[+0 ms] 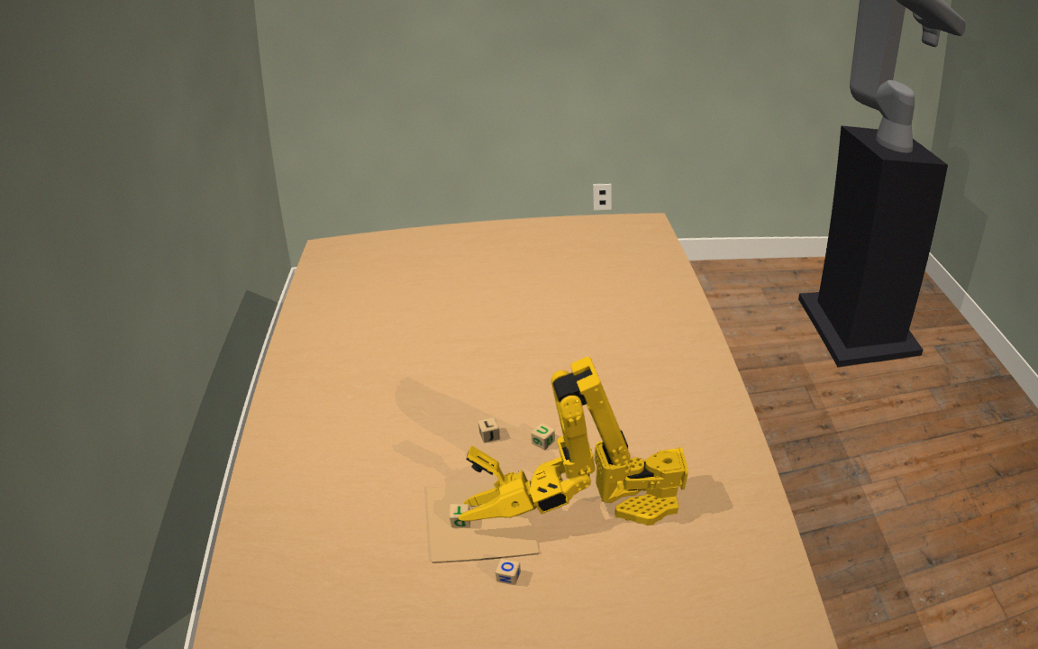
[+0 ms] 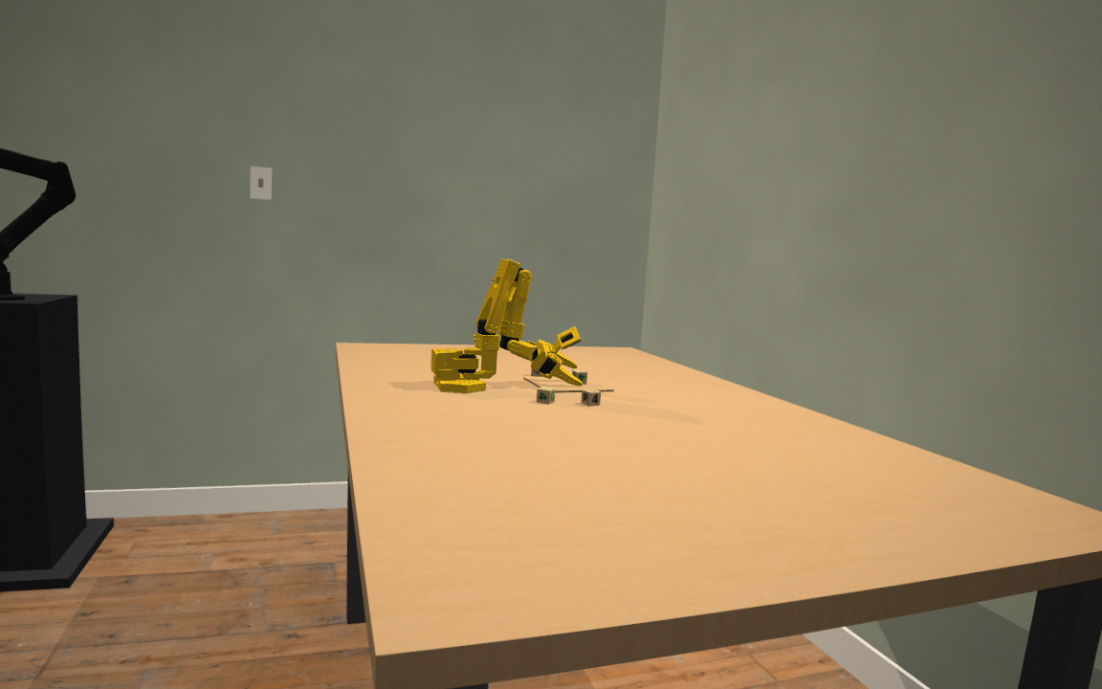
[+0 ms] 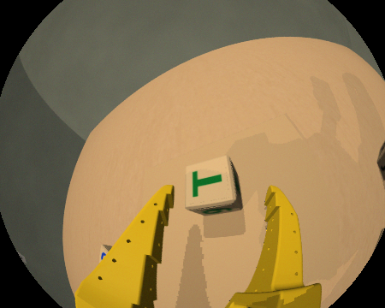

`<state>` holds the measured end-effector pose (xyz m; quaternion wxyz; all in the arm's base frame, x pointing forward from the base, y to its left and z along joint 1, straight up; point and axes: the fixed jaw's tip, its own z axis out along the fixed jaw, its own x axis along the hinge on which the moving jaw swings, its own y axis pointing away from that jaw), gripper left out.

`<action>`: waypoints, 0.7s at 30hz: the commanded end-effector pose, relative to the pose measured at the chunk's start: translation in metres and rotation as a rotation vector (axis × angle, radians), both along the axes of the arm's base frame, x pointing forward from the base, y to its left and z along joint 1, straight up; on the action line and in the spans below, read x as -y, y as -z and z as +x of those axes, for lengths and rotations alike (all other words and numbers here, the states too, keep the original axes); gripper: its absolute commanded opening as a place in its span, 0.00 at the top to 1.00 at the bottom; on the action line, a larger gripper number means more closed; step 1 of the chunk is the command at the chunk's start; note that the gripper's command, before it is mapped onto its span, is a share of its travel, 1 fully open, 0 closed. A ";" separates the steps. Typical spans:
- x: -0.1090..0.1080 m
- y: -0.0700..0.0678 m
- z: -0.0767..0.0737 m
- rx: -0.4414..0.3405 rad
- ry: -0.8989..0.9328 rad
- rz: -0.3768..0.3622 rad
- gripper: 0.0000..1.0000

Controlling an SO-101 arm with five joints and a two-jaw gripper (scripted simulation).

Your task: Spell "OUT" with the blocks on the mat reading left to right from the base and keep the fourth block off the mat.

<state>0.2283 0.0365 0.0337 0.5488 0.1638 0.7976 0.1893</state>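
The T block (image 1: 457, 516) (image 3: 211, 184) (image 2: 582, 377) rests on the left part of the thin tan mat (image 1: 490, 544), green T on top and turned sideways in the wrist view. My gripper (image 1: 466, 508) (image 3: 220, 195) (image 2: 575, 375) is open and low over the mat. Its two fingertips stand either side of the T block's near end, with a gap on each side. The O block (image 1: 507, 571) lies on the table just off the mat's near edge. The U block (image 1: 541, 436) (image 2: 545, 395) and the L block (image 1: 488, 429) (image 2: 591, 397) lie off the mat beyond its far edge.
The arm's yellow base (image 1: 643, 484) (image 2: 457, 369) stands right of the mat. The table's left edge (image 1: 224, 484) runs some way left of the blocks. A black pedestal with a grey arm (image 1: 878, 250) stands on the floor away from the table.
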 end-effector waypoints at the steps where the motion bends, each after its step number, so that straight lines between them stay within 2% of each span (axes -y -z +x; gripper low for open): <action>1: 0.001 -0.011 -0.004 0.030 0.060 0.209 0.67; 4: 0.001 -0.014 -0.009 0.016 0.113 0.400 0.67; 5: 0.002 -0.015 -0.010 0.012 0.124 0.440 0.67; 11: 0.003 -0.017 -0.015 0.000 0.124 0.432 0.67; 21: 0.003 -0.017 -0.015 -0.002 0.124 0.430 0.67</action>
